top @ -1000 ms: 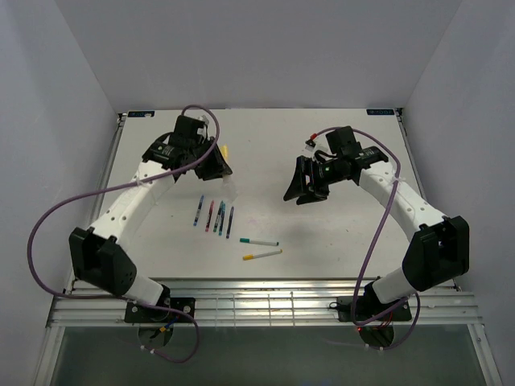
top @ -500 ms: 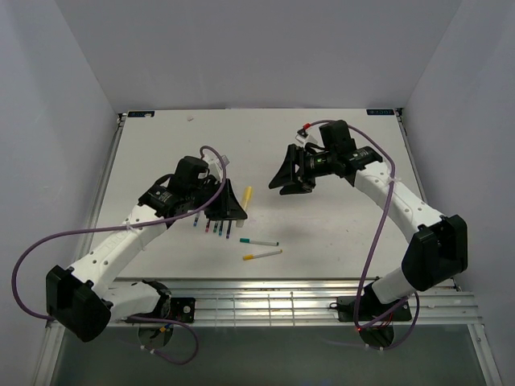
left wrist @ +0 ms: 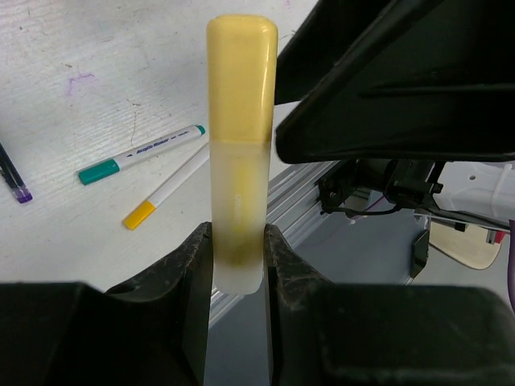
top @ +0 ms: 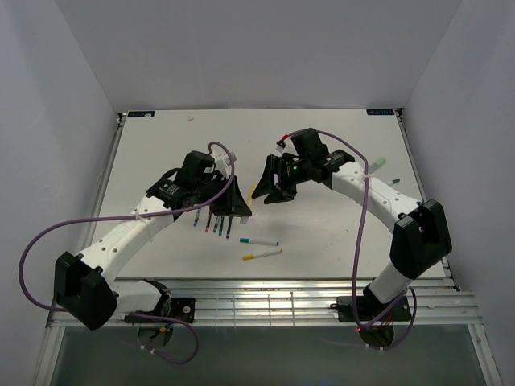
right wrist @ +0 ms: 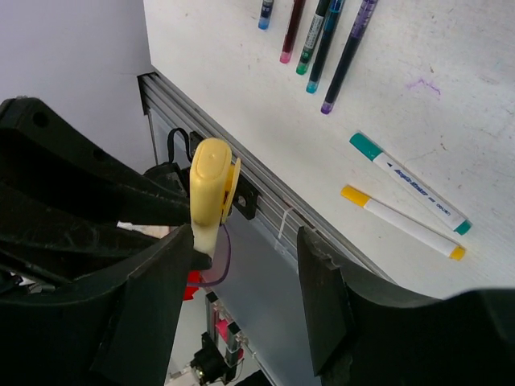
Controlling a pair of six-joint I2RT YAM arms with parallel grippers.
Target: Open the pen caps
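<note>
Left of centre above the table (top: 338, 233), the left gripper (left wrist: 237, 241) clamps a yellow highlighter (left wrist: 238, 185) by its body, its cap (left wrist: 241, 76) still on and pointing away. Dark pens (top: 213, 221) lie just near it. White pens (top: 259, 241) lie nearer, to the right. Further right, the right gripper (right wrist: 241, 241) is spread wide, one finger just beside the cap.

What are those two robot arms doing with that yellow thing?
The left end effector grips a thick yellow highlighter pen by its pale body. The right end effector is open beside the yellow cap, not gripping yet. The cap is on. Two slim white pens and a row of slim dark pens lie on the white table.
</note>
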